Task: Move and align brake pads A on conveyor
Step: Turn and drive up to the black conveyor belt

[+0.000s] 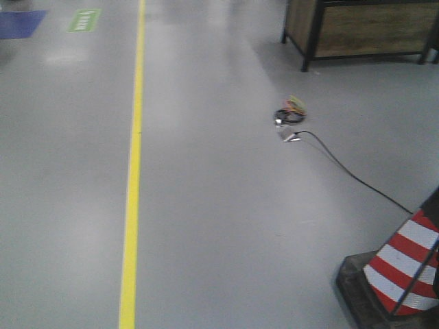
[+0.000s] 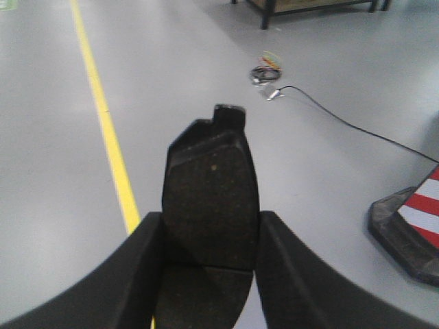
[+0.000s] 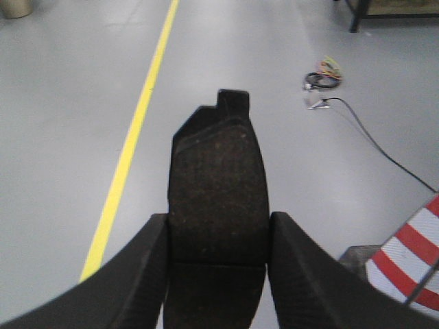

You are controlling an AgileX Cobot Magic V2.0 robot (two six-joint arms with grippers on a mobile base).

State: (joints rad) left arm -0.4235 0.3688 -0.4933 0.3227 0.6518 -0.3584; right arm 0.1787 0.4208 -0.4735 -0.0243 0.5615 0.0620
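Nothing clamped in left pincer (image 2: 209,271), right pincer (image 3: 218,274).

Grey floor (image 1: 226,205), yellow line (image 1: 134,164), striped cone (image 1: 405,267)

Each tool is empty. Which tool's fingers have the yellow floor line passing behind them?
The left tool's fingers: the yellow line disappears behind them. By the right tool's fingers it stays clear.

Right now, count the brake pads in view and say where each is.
0. No brake pad sits clamped in the left gripper; none in the right gripper. Both grippers hang above bare floor. No conveyor shows, so some may be out of view.
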